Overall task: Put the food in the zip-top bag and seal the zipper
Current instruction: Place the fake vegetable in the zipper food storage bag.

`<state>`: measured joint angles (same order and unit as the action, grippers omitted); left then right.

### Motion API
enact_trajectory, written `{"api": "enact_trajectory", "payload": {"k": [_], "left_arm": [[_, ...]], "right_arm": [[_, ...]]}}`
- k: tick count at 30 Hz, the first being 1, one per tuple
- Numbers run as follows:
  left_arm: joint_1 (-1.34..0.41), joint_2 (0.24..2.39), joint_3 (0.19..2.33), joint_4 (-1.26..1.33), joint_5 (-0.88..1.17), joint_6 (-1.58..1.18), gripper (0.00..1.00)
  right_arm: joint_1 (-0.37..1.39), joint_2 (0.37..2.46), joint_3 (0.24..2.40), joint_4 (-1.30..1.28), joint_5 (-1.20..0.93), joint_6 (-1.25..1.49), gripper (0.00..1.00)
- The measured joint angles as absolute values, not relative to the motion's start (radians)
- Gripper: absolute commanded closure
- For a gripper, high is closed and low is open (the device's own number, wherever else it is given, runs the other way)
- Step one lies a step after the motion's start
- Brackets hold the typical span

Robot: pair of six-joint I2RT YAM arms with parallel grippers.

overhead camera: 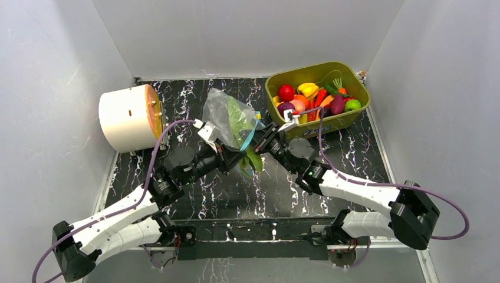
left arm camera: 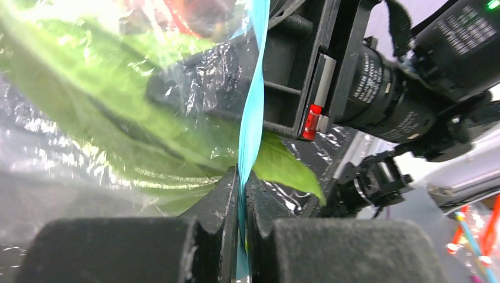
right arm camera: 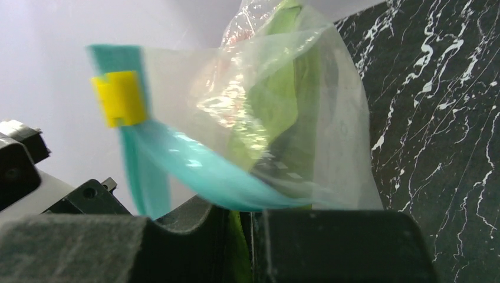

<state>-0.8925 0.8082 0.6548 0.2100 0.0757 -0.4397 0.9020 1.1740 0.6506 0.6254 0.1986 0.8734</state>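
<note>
Both arms reach inward from the near edge of the black marbled desk (overhead camera: 236, 197) and meet over its middle. The left claw (overhead camera: 240, 152) is pressed together on the zipper (left arm camera: 253, 106), and its wrist view shows the teal strip running up out of the narrow slit between the fingers. The right claw (overhead camera: 263, 143) faces it from the other side, just beside it. Its fingers are drawn almost together on a green leaf, with green showing in the gap between them. The zipper curves away just above those fingers and carries a yellow slider (right arm camera: 119, 98) further along. The bag hangs between the two claws, lifted off the desk, clear and crumpled, with the green leaf (overhead camera: 254, 161) inside it and the leaf's tip poking out below the strip. Further back on the right stands an olive-green tub (overhead camera: 313, 66) filled with toy food (overhead camera: 286, 92) in red, yellow, purple and green. At the far left a white drum (overhead camera: 125, 118) lies on its side
</note>
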Motion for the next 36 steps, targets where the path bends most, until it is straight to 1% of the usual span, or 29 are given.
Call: {"api": "enact_trajectory", "payload": {"k": [4, 8, 18, 21, 26, 31, 36], "left_arm": [[-0.893, 0.834, 0.659, 0.221, 0.022, -0.348, 1.0], [-0.893, 0.835, 0.677, 0.223, -0.015, -0.252, 1.0], [-0.9, 0.836, 0.689, 0.149, 0.039, -0.102, 1.0], [-0.901, 0.802, 0.689, 0.109, 0.059, -0.072, 1.0], [-0.9, 0.678, 0.706, 0.062, 0.055, -0.006, 1.0], [-0.9, 0.616, 0.717, 0.021, 0.079, 0.034, 1.0], [-0.9, 0.63, 0.712, 0.03, 0.177, 0.049, 1.0]], "right_arm": [[0.908, 1.216, 0.733, 0.494, 0.141, 0.866, 1.0], [0.906, 1.21, 0.745, 0.432, 0.092, 0.867, 1.0], [0.894, 1.18, 0.759, 0.303, -0.003, 0.828, 1.0], [0.894, 1.18, 0.783, 0.248, -0.054, 0.808, 1.0], [0.897, 1.127, 0.782, 0.11, -0.175, 0.792, 1.0], [0.897, 1.026, 0.734, 0.096, -0.217, 0.836, 1.0], [0.897, 1.016, 0.676, 0.175, -0.184, 0.927, 1.0]]}}
